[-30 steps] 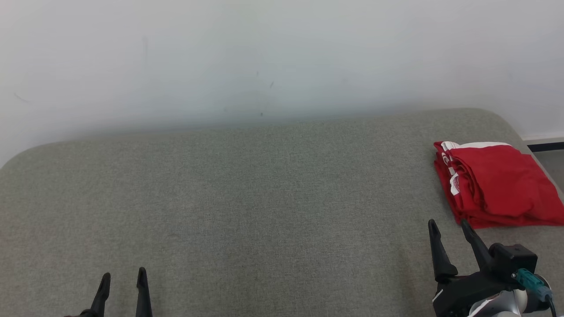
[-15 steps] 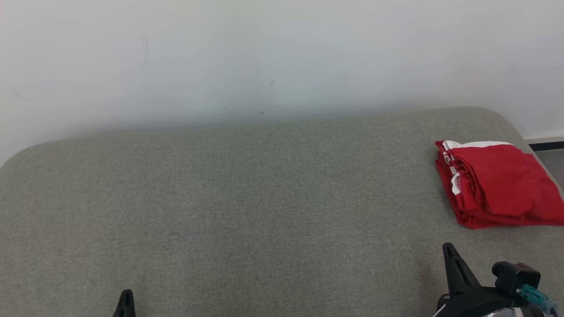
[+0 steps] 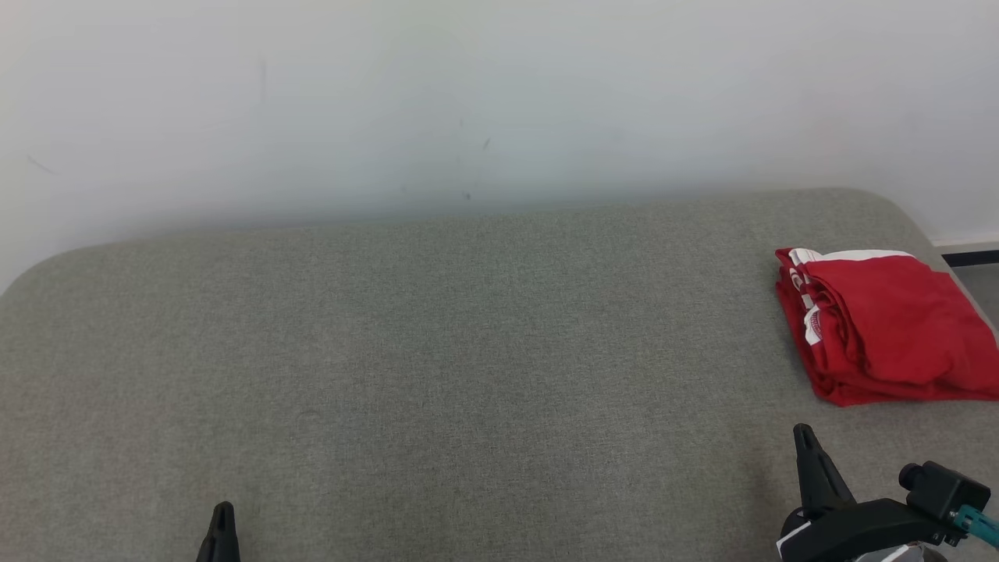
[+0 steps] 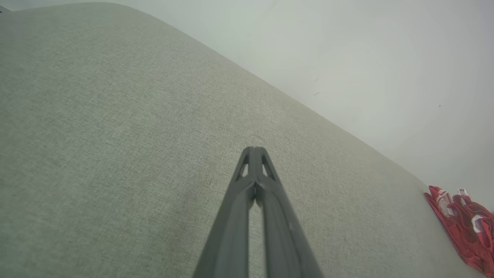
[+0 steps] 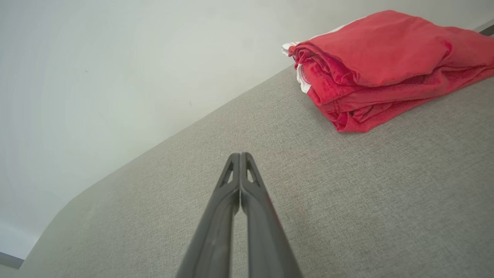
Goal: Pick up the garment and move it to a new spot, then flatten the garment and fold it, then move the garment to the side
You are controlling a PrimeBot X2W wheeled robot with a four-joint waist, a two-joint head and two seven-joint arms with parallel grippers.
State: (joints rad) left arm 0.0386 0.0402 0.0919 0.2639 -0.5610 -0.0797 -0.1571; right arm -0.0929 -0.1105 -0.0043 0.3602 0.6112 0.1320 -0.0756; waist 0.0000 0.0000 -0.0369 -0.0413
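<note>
Garment: red with white trim, folded into a compact stack. It lies at the right edge of the head view, mid-height, on the grey fabric surface. Its right side runs past the frame edge. The folded layers face left, and white bands show along its top and left edges. Nothing touches it.

Left gripper: lower left of the head view, one dark tip just above the bottom edge. In the left wrist view both fingers are pressed together at the tips with nothing between them and bare grey cloth beyond. The garment sits at that view's lower right, well apart.

Right gripper: lower right of the head view, a single dark point below the garment's left corner and clear of it. In the right wrist view the fingers meet at the tips, jaws together and empty. The garment is at that view's upper right, near but apart.

A pale wall spans the top of the head view. A teal connector shows at the bottom right corner.
</note>
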